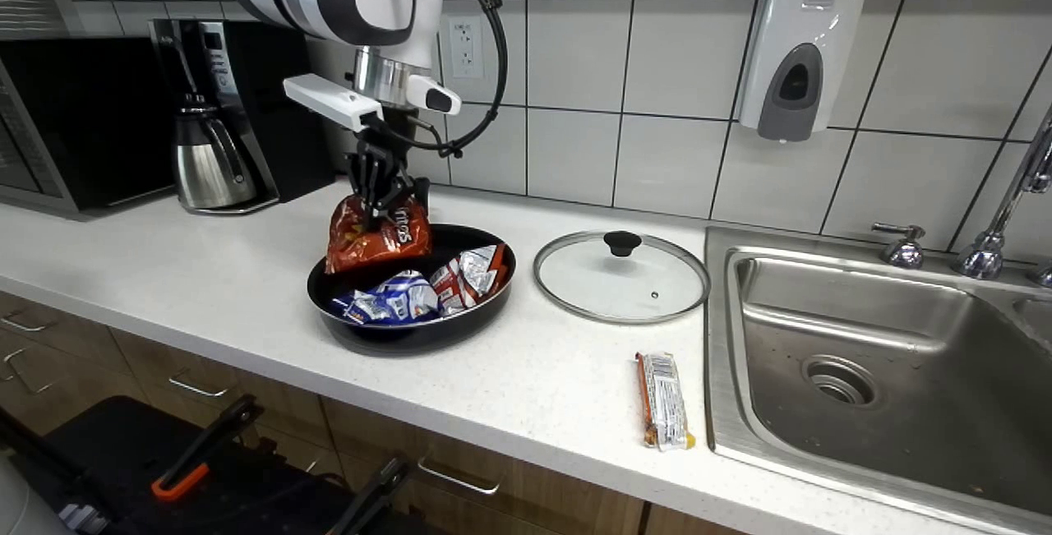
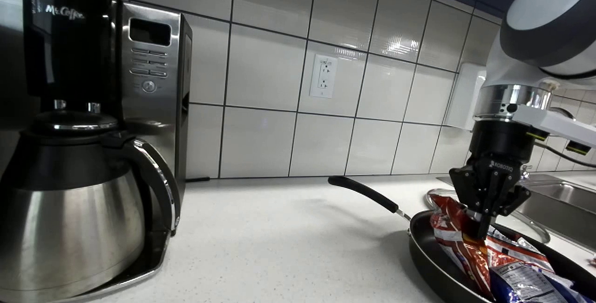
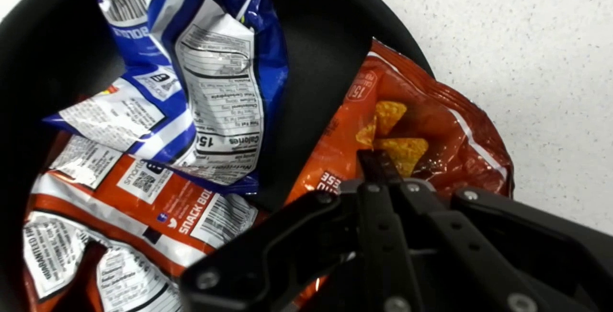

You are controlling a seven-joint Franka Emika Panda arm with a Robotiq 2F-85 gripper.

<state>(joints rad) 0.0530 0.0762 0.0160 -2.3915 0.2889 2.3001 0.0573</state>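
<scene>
A red-orange chip bag (image 1: 349, 254) is tilted up along the side of a black frying pan (image 1: 419, 342). My gripper (image 1: 376, 221) points down at it, and in the wrist view the gripper (image 3: 378, 158) is shut, its fingertips meeting at a fold in the bag (image 3: 459, 142), which seems pinched there. The pinched film itself is hidden behind the fingers. Lower in the pan lie a blue-and-white snack bag (image 3: 220, 91) and a red-and-white one (image 3: 139, 221), the blue partly overlapping the red. Both rest apart from the fingers.
The pan's handle (image 2: 368, 194) sticks out toward the wall. A glass lid (image 1: 567, 272) with a black knob lies beside the pan. Nearer the sink rim (image 1: 722, 354) is a wrapped bar (image 1: 664, 403). A coffee maker (image 1: 246, 108) with a steel carafe (image 2: 70, 233) stands beyond.
</scene>
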